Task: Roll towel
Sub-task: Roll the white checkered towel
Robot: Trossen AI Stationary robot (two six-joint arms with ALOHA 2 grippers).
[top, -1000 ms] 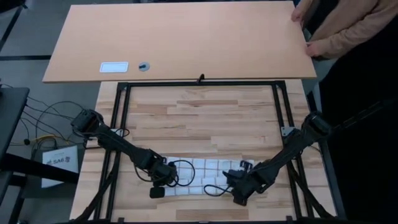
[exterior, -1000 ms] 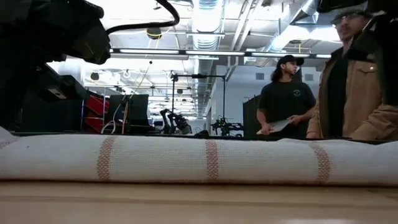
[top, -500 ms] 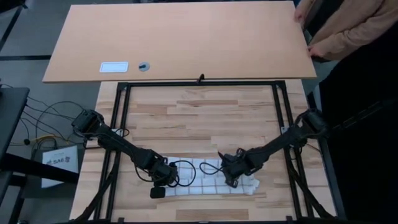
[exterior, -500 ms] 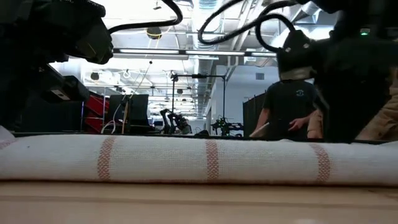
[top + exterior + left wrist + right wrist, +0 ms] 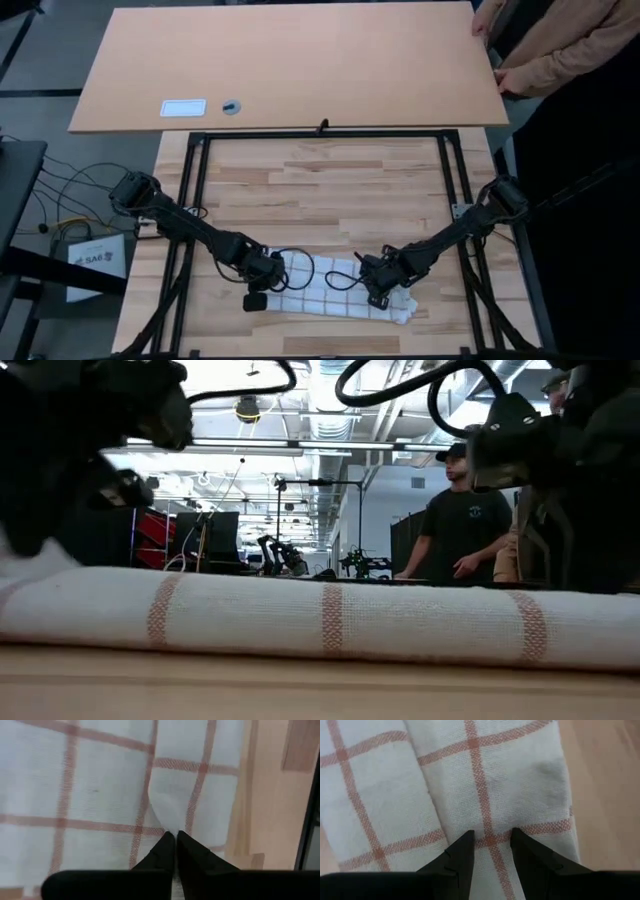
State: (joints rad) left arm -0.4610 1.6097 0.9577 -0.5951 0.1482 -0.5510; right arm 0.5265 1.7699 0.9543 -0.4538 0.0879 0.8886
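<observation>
Towel (image 5: 335, 292) lay folded in a flat strip near table's (image 5: 330, 190) front edge, newly skewed since a moment earlier. Left gripper (image 5: 175, 840) pinched shut on its left end; right gripper (image 5: 490, 840) part-open, straddling a fold. Roll not yet formed.

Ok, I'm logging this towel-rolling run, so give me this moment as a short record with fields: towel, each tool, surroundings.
towel: white with reddish-brown grid, lying as a long, flat folded strip across the near part of the wooden table
left tool: shut, pinching a fold of the towel at its left end
right tool: partly open, fingers set on the towel at its right end
surroundings: person standing at the far right corner, hand on a tan board
</observation>
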